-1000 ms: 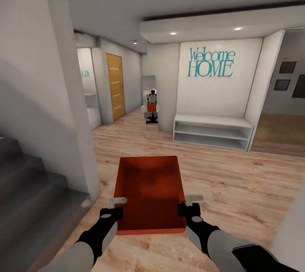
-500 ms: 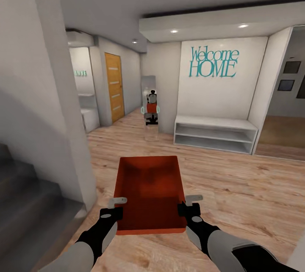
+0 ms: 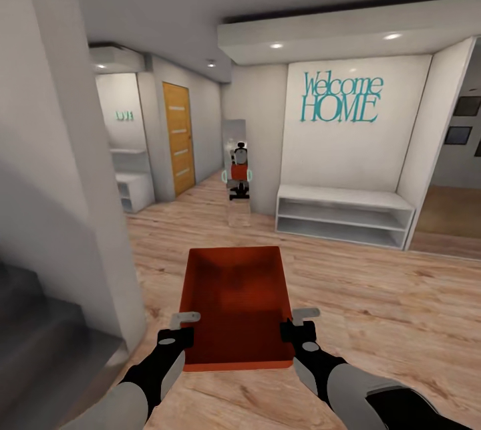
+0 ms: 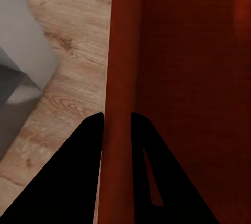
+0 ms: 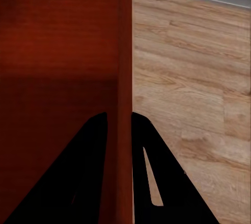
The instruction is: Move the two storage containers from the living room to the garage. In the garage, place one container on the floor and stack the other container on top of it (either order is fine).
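Two tools clamp one empty storage container (image 3: 235, 303).

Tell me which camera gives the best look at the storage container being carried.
The head view: it shows the whole red-orange storage container, its floor and all four walls, held between the left gripper and right gripper. Each wrist view shows just one side wall pinched between dark fingers, plus part of the interior.

red-orange container (image 3: 235, 303), teal wall lettering (image 3: 341, 98)
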{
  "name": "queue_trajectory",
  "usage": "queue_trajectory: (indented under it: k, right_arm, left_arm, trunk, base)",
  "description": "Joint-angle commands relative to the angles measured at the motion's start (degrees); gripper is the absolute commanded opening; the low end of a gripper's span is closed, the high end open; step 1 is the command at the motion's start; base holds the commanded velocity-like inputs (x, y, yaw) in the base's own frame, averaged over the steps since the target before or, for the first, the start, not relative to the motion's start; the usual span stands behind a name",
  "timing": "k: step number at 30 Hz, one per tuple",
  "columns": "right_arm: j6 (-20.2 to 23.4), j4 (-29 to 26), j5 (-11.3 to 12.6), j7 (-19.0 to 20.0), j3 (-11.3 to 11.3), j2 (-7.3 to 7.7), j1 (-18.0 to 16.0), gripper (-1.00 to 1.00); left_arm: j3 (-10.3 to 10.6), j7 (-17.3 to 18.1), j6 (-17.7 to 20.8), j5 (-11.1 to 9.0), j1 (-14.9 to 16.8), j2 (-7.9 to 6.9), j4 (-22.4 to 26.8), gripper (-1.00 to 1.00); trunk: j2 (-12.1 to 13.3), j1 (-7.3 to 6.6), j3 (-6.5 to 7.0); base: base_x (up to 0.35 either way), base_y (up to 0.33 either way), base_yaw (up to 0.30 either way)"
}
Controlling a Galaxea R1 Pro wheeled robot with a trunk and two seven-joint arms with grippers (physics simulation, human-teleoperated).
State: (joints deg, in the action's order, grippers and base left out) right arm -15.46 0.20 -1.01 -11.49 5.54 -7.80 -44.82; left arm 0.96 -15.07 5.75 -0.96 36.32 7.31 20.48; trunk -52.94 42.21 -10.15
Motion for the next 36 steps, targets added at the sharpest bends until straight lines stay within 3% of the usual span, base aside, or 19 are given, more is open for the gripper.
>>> queue_trajectory:
  k: [1, 25, 36]
  right_arm:
    - [0.2, 0.1, -0.8, 0.1, -1.6, -0.03, 0.0, -1.0]
    - [0.2, 0.1, -0.8, 0.1, -1.6, -0.03, 0.0, -1.0]
    - [0.2, 0.1, -0.8, 0.1, -1.6, -0.08, 0.0, -1.0]
  left_arm:
    - [-1.2, -1.7, 0.0, 1.4, 0.1, -0.02, 0.4, -1.0]
    - [-1.2, -1.7, 0.0, 1.4, 0.1, -0.02, 0.4, -1.0]
    - [-1.2, -1.7, 0.0, 1.4, 0.1, -0.02, 0.4, -1.0]
  trunk:
    - [-0.1, 0.04, -0.08]
    - [-0.1, 0.04, -0.08]
    - [-0.1, 0.04, -0.08]
  base:
    - [0.322, 0.0, 0.0]
    - [0.322, 0.0, 0.0]
    - [0.322, 0.0, -0.173]
